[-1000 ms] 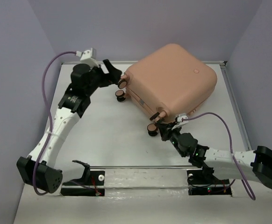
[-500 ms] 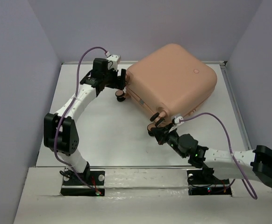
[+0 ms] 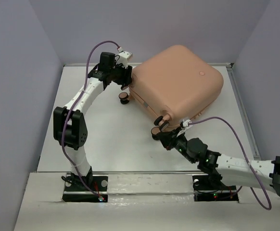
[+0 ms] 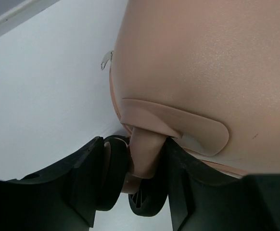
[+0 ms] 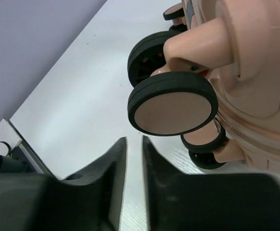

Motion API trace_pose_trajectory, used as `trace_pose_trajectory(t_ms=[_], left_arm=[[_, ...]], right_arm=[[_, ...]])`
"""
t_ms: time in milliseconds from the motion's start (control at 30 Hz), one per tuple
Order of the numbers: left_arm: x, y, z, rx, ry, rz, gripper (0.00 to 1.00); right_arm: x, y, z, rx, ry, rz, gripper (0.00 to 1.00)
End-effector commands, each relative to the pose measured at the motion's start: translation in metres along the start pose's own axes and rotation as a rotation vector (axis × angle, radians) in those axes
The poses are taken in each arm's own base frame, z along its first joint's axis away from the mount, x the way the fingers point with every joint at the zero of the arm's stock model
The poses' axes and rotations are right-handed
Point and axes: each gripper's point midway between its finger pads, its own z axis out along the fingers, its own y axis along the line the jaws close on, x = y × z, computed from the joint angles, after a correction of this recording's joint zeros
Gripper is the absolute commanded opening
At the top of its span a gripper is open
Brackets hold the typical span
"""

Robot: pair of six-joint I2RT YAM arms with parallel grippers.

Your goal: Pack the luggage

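Observation:
The luggage [image 3: 178, 82], a peach-pink hard-shell suitcase, lies shut and flat at the back right of the table. My left gripper [image 3: 126, 79] is at its far-left corner. In the left wrist view the fingers [image 4: 82, 178] press from both sides on a caster wheel [image 4: 113, 168] under the shell [image 4: 202, 62]. My right gripper [image 3: 163, 137] sits low at the near corner, just below a pink-faced wheel [image 5: 171, 108]. Its jaws stand a narrow slit apart with nothing between them [image 5: 134, 144]. Another wheel [image 3: 124, 98] stands free on the left side.
Grey walls close in the white table [image 3: 106, 139] on the left, back and right. A metal rail [image 3: 145, 173] runs along the near edge by the arm bases. A zipper pull [image 4: 105, 60] sticks out from the suitcase seam.
My left arm swung in from the left to the suitcase's far-left wheel and its jaws closed on it. My right gripper shifted slightly left and its jaws parted a little.

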Motion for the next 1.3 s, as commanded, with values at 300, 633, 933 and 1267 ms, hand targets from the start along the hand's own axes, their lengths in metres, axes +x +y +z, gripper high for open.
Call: trace_pose_trajectory(t_ms=[300, 633, 933, 1267], left_arm=[[0.017, -0.001, 0.022, -0.004, -0.011, -0.039, 0.06], [0.105, 0.003, 0.016, -0.224, 0.145, -0.292, 0.06], [0.118, -0.046, -0.029, -0.201, 0.079, -0.397, 0.06], [0.146, -0.135, -0.087, 0.119, -0.045, -0.520, 0.06]], right_arm=[[-0.080, -0.059, -0.046, 0.466, -0.027, -0.008, 0.70], [-0.169, -0.135, -0.039, 0.620, -0.083, 0.003, 0.90], [-0.131, -0.119, 0.064, 0.163, 0.222, 0.181, 0.95], [-0.132, -0.084, 0.134, -0.083, 0.340, 0.181, 0.93]])
